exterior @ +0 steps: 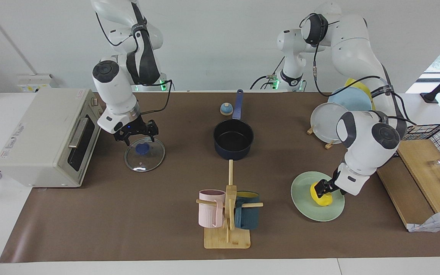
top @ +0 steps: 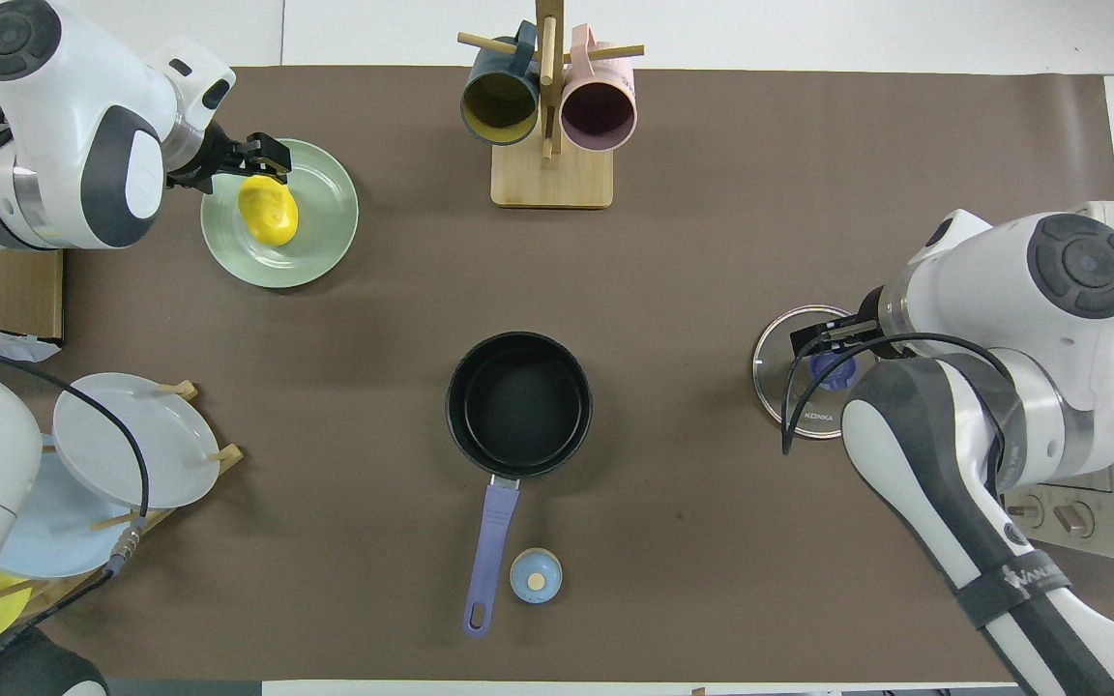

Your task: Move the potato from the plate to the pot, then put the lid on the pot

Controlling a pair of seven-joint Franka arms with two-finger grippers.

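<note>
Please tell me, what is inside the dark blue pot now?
Nothing can be seen inside the pot: only its bare black bottom shows, with nothing covering it. The potato lies on the plate with the left tool at it. The right tool is over the lid.

Worktop (exterior: pixel 304 244) under brown mat carries: toaster oven (exterior: pixel 48 137), lid (exterior: pixel 144 154), pot (exterior: pixel 233 143), small bell-like knob (exterior: pixel 226 109) beside pot handle, mug tree (exterior: pixel 227 214), plate (exterior: pixel 308 202), plate rack (exterior: pixel 330 122), wire basket (exterior: pixel 426 152).
</note>
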